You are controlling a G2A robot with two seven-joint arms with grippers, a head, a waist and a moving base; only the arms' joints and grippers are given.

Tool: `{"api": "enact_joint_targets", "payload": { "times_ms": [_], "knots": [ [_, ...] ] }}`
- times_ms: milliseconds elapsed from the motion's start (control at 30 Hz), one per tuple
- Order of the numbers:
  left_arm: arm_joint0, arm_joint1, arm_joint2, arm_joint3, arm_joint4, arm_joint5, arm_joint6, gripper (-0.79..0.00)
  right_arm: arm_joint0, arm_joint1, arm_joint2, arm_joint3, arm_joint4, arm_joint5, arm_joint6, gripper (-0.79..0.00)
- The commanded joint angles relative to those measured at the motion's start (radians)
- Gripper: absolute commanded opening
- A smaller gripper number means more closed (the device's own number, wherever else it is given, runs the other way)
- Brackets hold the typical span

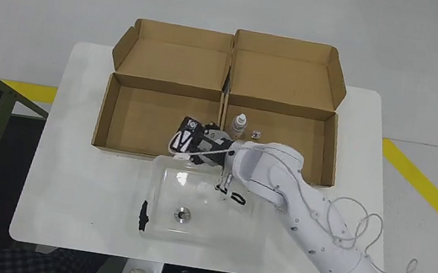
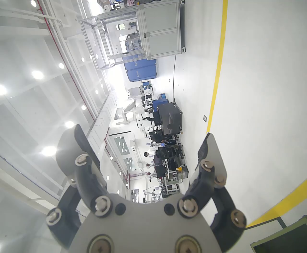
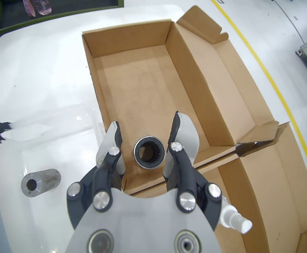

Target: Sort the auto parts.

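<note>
The white table with rounded corners (image 1: 65, 199) stands on a pale grey floor marked with a yellow floor line (image 1: 425, 180).

The right gripper (image 3: 147, 119) hangs over the near end of the left brown cardboard box (image 3: 144, 83), jaws part open and clasping nothing. Between them, touching neither, is a short metal ring with a black lining (image 3: 139, 153), seen against the box floor just inside the near wall; I cannot tell if it rests there. Beyond the jaws the box floor runs bare to the far wall, its lid flap folded back.

To one side of the jaws lies the right brown cardboard box (image 1: 286, 142), wall against wall with the first, with a small white spray bottle (image 3: 236, 218) in it. To the other side, behind the fingers, is a clear plastic tray (image 1: 202, 194) holding a grey metal cylinder (image 3: 40, 183), with a slim black part (image 1: 142, 214) at its outer edge.

The left gripper (image 2: 144, 134) points into an open factory hall, jaws spread, nothing between them.
</note>
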Motion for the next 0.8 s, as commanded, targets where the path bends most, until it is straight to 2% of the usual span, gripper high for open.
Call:
{"api": "enact_joint_targets", "payload": {
  "times_ms": [0,67,133,400,767],
  "knots": [
    [0.000,0.000,0.000,0.000,0.000,0.000,0.000,0.000,-0.035,0.009,0.013,-0.058,-0.015,-0.025,-0.002,-0.397],
    [0.000,0.000,0.000,0.000,0.000,0.000,0.000,0.000,-0.071,0.019,0.027,-0.109,-0.031,-0.055,-0.009,-0.394],
    [0.000,0.000,0.000,0.000,0.000,0.000,0.000,0.000,-0.112,0.029,0.040,-0.157,-0.052,-0.081,-0.013,-0.342],
    [0.000,0.000,0.000,0.000,0.000,0.000,0.000,0.000,-0.271,0.066,0.078,-0.282,-0.134,-0.180,-0.042,-0.329],
    [0.000,0.000,0.000,0.000,0.000,0.000,0.000,0.000,-0.398,0.101,0.113,-0.307,-0.219,-0.269,-0.107,-0.339]
  ]
}}
